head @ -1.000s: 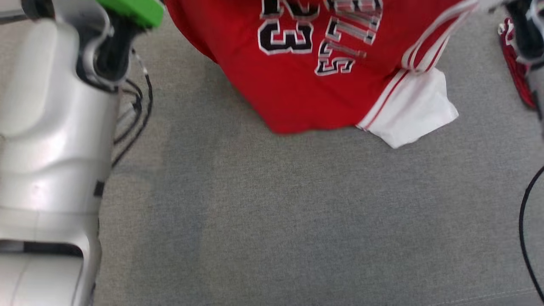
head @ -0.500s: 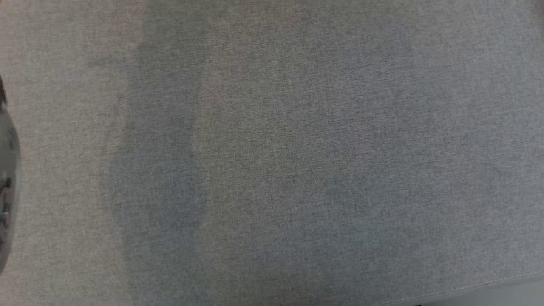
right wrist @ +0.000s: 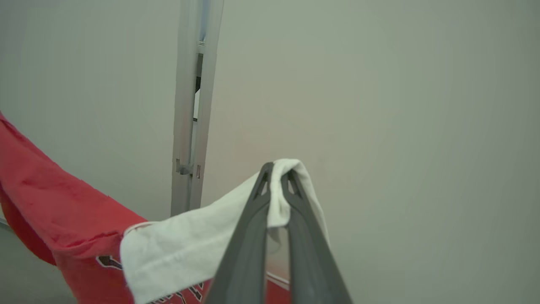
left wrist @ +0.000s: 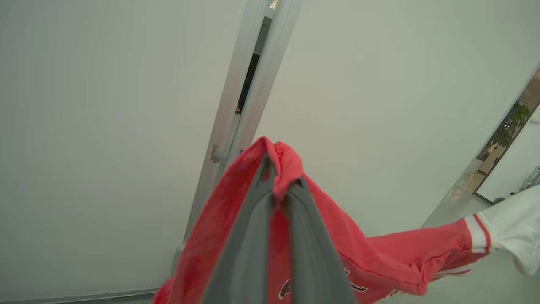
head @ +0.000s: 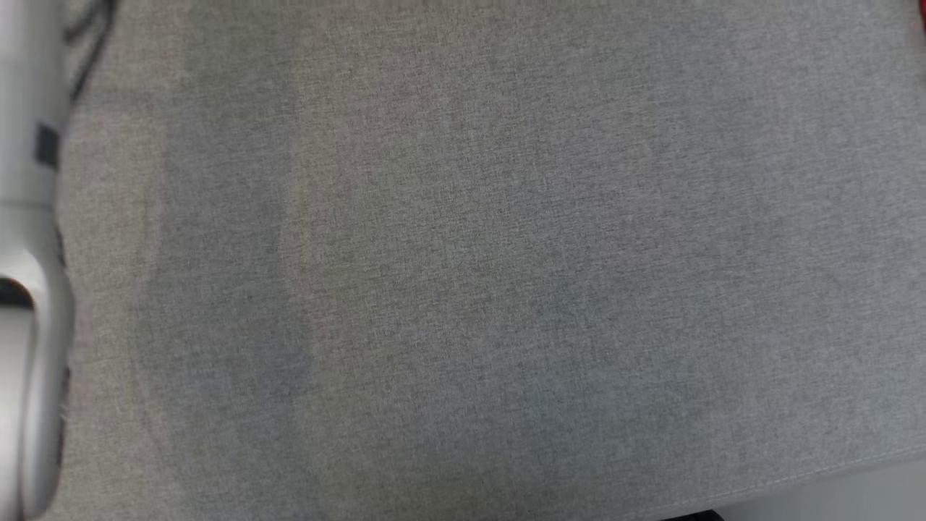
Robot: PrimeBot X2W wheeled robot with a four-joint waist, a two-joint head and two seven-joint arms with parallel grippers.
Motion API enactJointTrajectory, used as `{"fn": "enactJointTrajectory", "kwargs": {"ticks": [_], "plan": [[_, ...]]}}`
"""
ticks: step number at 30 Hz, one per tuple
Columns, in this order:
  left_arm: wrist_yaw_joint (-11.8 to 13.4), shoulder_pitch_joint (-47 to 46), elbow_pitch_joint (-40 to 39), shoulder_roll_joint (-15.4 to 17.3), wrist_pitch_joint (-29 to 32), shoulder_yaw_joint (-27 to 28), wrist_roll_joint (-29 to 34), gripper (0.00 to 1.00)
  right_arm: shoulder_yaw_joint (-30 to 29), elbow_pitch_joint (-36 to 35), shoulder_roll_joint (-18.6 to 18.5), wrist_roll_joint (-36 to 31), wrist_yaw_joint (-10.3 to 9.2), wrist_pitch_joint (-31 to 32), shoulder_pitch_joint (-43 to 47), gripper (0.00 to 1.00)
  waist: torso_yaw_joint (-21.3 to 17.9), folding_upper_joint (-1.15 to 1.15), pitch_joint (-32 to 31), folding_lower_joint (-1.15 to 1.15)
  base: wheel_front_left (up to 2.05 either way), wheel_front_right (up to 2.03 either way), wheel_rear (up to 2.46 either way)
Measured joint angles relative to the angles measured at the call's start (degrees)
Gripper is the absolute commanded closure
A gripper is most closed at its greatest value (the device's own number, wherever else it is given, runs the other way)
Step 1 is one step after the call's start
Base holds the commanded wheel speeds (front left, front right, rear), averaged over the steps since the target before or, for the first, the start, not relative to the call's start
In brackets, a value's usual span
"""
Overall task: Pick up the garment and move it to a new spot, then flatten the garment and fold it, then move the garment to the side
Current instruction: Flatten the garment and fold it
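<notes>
The garment [left wrist: 379, 257] is a red jersey with black-and-white lettering and white sleeves, held up in the air between both arms. In the left wrist view my left gripper [left wrist: 282, 173] is shut on a bunched red fold of it, and the cloth stretches away to a white sleeve [left wrist: 512, 228]. In the right wrist view my right gripper [right wrist: 278, 171] is shut on a white sleeve [right wrist: 181, 240], with the red body [right wrist: 50, 202] hanging off to the left. A red sliver [head: 922, 14] shows at the head view's top right corner.
A grey fabric surface [head: 463, 260] spreads below in the head view, its front edge [head: 832, 474] at the lower right. My pale left forearm [head: 29, 145] runs along the left edge. Behind the garment stands a white wall with a metal post [left wrist: 249, 93].
The red jersey that hung at the top of the head view has gone up out of it, leaving bare grey fabric. My left forearm now sits further left. Both grips have stayed shut.
</notes>
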Motion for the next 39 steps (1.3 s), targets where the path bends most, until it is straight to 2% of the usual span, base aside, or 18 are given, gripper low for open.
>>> {"fn": "enactJointTrajectory", "kwargs": {"ticks": [7, 10, 17, 21, 24, 29, 39], "plan": [[-0.1, 19.1, -8.0, 2.8, -5.7, -3.5, -3.0, 1.00, -1.8, -9.1, -4.8, 6.7, -0.01, -0.8, 19.9, 1.00, 0.8, 0.00, -4.0, 0.00, 0.00, 0.00, 0.00], [0.3, 27.8, -11.5, 3.9, -7.0, -2.0, -3.6, 1.00, -3.1, -13.7, -6.4, 7.7, 0.00, -0.9, 29.2, 1.00, 1.0, 0.00, -6.2, -0.01, 0.00, 0.00, 0.00], [4.6, 49.8, -24.4, 4.1, -7.6, 2.1, -4.7, 1.00, -10.8, -23.6, -7.4, 8.6, 0.00, -1.0, 52.2, 1.00, 1.1, 0.00, -11.2, -0.01, 0.00, 0.00, 0.00], [7.7, 61.1, -32.3, 3.4, -7.7, 3.9, -2.3, 1.00, -17.0, -28.2, -4.3, 8.3, 0.00, 0.4, 65.0, 1.00, 1.1, 0.00, -13.6, -0.02, 0.00, 0.00, 0.00], [8.2, 68.7, -35.5, 1.7, -7.8, 5.2, -3.0, 1.00, -21.3, -31.2, -2.0, 6.5, 0.00, 1.8, 73.1, 1.00, 1.2, 0.00, -15.1, -0.01, 0.00, 0.00, 0.00], [8.9, 77.8, -38.1, 1.0, -7.8, 6.1, -1.8, 1.00, -25.9, -36.4, 2.6, 3.8, 0.00, 5.3, 84.7, 1.00, 1.3, 0.00, -17.6, -0.02, 0.00, 0.00, 0.00], [9.9, 90.4, -40.3, -0.8, -7.8, 5.8, -0.6, 1.00, -32.5, -45.2, 9.5, -0.2, 0.00, 11.8, 102.6, 1.00, 2.3, 0.00, -21.9, -0.01, 0.00, 0.00, 0.00]]}}
